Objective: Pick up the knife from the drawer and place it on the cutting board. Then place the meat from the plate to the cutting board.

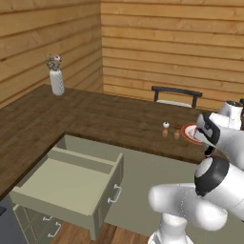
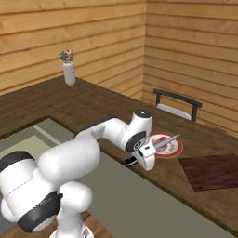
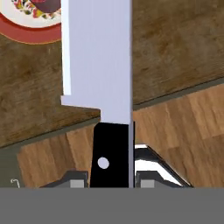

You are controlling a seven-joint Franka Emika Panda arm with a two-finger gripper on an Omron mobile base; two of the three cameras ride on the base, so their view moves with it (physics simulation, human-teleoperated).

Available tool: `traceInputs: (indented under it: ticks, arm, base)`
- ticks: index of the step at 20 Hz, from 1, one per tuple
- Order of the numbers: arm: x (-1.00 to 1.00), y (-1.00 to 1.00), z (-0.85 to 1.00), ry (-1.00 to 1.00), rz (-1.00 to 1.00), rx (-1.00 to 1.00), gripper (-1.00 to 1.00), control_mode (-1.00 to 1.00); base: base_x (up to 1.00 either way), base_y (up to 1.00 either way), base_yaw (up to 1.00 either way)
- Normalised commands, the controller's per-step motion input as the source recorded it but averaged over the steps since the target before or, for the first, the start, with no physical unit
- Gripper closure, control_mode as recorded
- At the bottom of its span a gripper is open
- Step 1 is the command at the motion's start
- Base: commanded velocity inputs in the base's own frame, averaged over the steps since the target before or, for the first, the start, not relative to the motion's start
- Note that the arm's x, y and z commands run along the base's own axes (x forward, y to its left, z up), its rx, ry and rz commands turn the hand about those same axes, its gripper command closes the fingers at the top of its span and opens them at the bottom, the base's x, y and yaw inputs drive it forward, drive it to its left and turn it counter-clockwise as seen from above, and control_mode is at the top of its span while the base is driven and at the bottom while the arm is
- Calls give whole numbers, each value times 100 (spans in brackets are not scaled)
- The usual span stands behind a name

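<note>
My gripper point(image 3: 111, 180) is shut on the black handle of the knife point(image 3: 98, 57), whose pale blade points away from the hand. From the right base camera, the gripper point(image 2: 146, 156) hovers just in front of the counter edge. There the knife point(image 2: 167, 142) reaches out over the plate point(image 2: 178, 149) with the orange-red rim. The meat point(image 2: 169, 147) lies on that plate, partly behind the blade; the plate point(image 3: 26, 33) and a sliver of meat point(image 3: 46, 3) sit at the hand view's top. The dark cutting board point(image 2: 211, 171) lies right of the plate. The sage-green drawer point(image 1: 71, 183) stands pulled open.
Two small shakers point(image 1: 166, 126) stand on the brown counter point(image 1: 109, 119) left of the plate. A white vase with flowers point(image 1: 56, 80) sits at the far left corner. A dark chair point(image 1: 176, 95) stands behind the counter. Wooden walls close the back.
</note>
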Motion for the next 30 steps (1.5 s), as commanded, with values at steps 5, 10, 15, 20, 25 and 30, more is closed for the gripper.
traceInputs:
  ticks: [5,10,15,20,25,30]
  arm:
    - [53,-99,-11,2,-26,-3,100,-100]
    - [21,-100,-15,-9,-10,-3,100,-100]
    - [11,-97,-11,-5,-9,-6,100,-100]
    - [8,-84,0,0,-9,-4,100,-100]
    - [-13,-49,-21,0,-5,0,100,-100]
    - [-31,-49,-42,0,-2,0,100,-100]
  base:
    - [0,0,0]
    - [0,0,0]
    - [0,0,0]
    - [0,0,0]
    - [0,0,0]
    - [0,0,0]
